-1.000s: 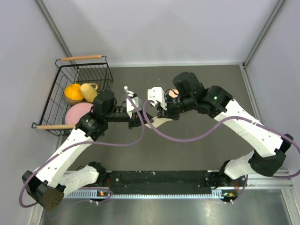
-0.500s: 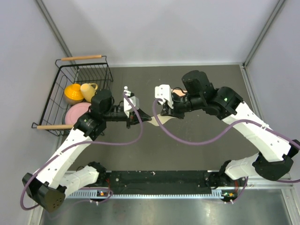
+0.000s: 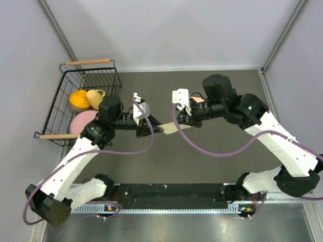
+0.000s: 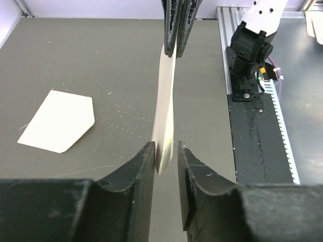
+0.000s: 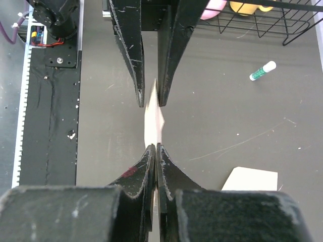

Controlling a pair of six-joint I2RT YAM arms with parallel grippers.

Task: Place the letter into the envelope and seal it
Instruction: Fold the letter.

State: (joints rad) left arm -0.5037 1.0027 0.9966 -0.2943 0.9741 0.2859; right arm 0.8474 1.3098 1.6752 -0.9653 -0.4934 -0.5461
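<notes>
Right gripper [image 5: 155, 147] clenched on the edge-on sheet [image 4: 165, 101]; left gripper [image 4: 165, 149] slack around its other end; I'd close left squarely before the 2 arms move, avoiding creases

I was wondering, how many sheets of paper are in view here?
2. The upright sheet is pinched by the right gripper, its far end between the left gripper's open fingers. The flat sheet lies on the table. Others may be hidden.

left tool [image 4: 165, 147]: jaws slightly parted | right tool [image 5: 155, 147]: clamped tight | tips facing
</notes>
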